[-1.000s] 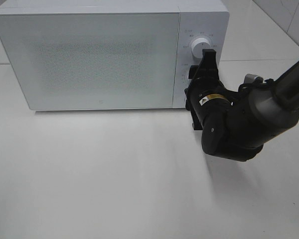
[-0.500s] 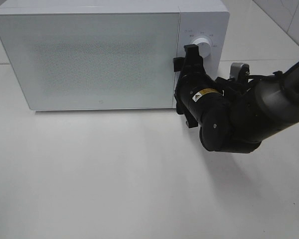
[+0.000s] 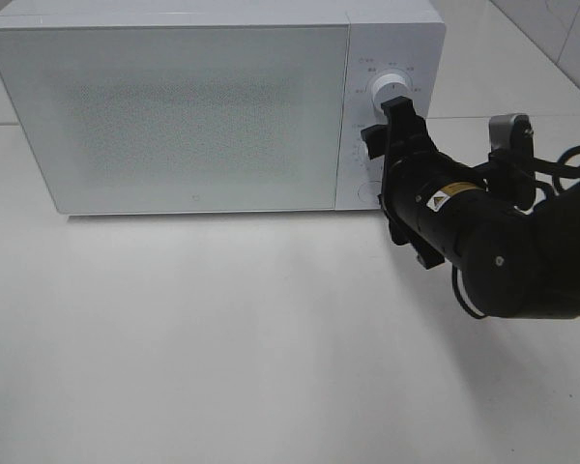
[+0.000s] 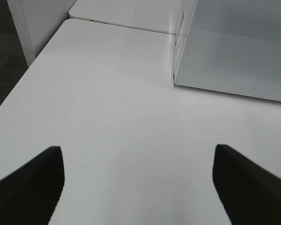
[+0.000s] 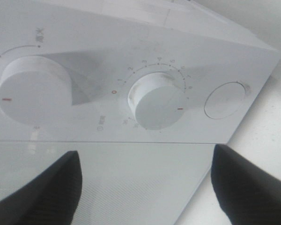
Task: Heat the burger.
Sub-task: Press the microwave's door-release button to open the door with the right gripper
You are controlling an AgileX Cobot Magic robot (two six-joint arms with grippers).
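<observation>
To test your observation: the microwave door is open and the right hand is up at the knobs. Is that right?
No. The door is shut, as the exterior high view shows; the right hand is up at the knobs.

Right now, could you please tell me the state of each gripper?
Left gripper: open, holding nothing.
Right gripper: open, holding nothing, facing the microwave control panel.
</observation>
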